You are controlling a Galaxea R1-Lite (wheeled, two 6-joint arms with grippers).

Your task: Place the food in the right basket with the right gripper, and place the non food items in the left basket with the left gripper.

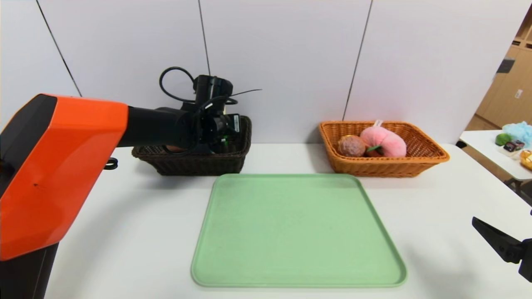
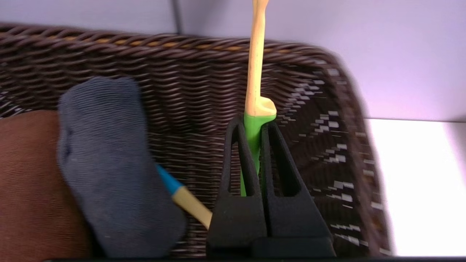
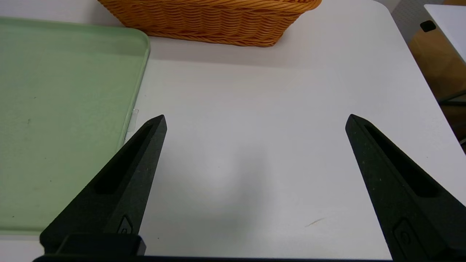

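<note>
My left gripper [image 2: 253, 125] is shut on a green and tan utensil [image 2: 255, 80] and holds it inside the dark brown basket [image 1: 232, 160], which also shows in the left wrist view [image 2: 196, 87]. In that basket lie a dark blue sock [image 2: 109, 163], a brown cloth [image 2: 25, 182] and a blue and tan stick [image 2: 185, 198]. The orange basket [image 1: 419, 160] at the right holds a pink plush donut [image 1: 384, 140] and a brown round food [image 1: 351, 146]. My right gripper [image 3: 256, 122] is open and empty, low over the table's right front.
A green tray [image 1: 297, 232] lies bare in the middle of the white table [image 1: 124, 224]; its corner shows in the right wrist view [image 3: 72, 91]. A side table [image 1: 486, 149] with several small items stands at the far right.
</note>
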